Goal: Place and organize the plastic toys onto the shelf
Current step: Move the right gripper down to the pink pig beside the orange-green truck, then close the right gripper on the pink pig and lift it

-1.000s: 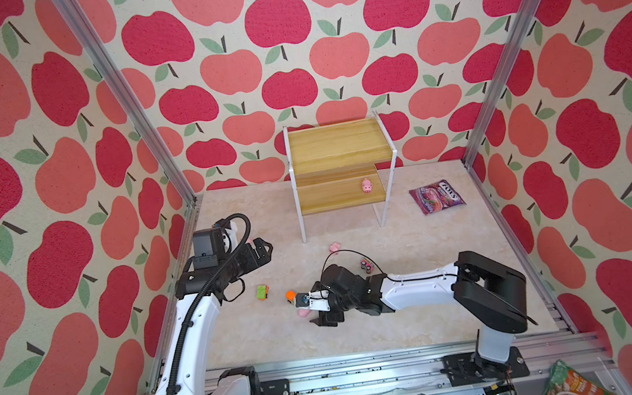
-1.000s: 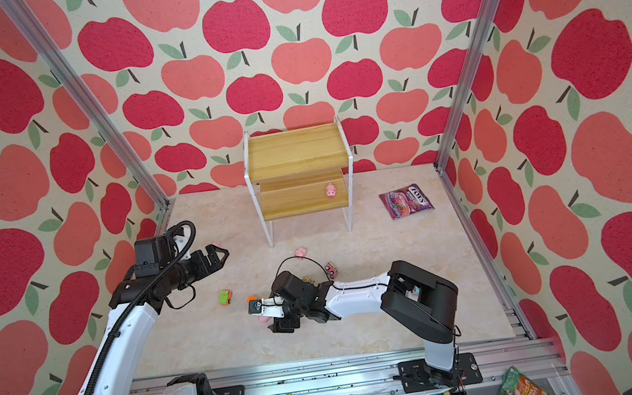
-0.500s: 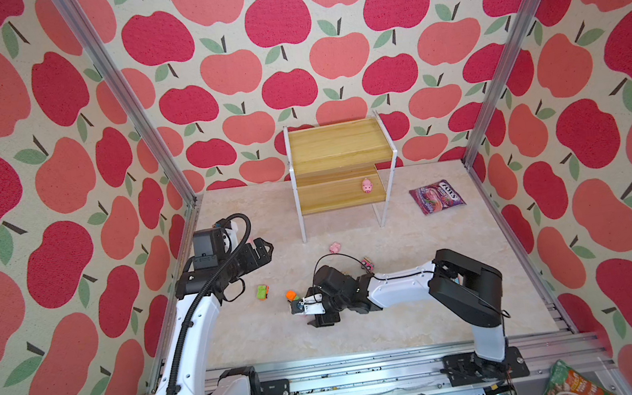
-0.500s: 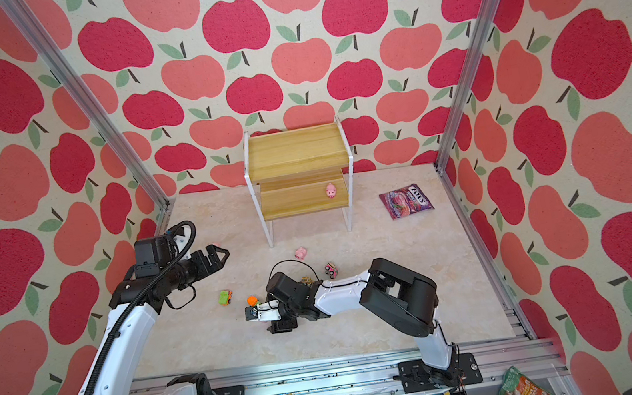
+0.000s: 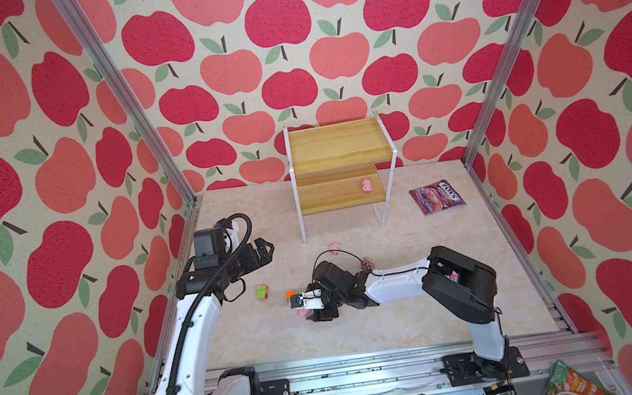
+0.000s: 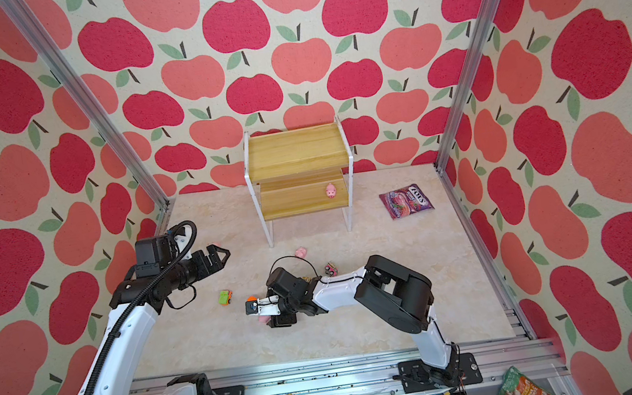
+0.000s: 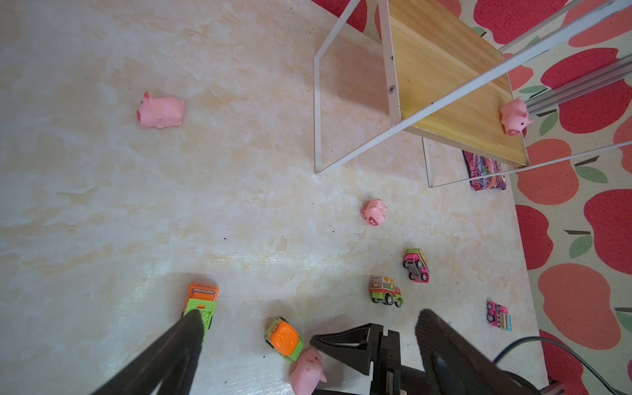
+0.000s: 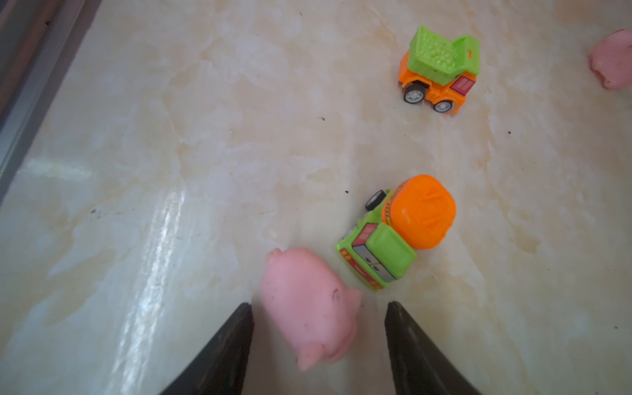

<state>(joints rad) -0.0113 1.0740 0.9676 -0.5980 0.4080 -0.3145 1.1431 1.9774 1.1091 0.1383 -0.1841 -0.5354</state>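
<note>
The right pincer point(image 8: 318, 303) is held apart astride the pink pig point(image 8: 304, 301), its long axis laid nearly along the jaws, nothing clamped yet.

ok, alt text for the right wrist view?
A pink pig lies on the pale marbled tabletop between the right gripper's two dark fingers, which stand apart on either side of it. A green mixer truck with an orange drum sits close beside it, an orange dump truck farther off.

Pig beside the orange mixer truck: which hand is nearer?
Right. The right hand straddles the pig; the left hand hangs raised, well away from it.
</note>
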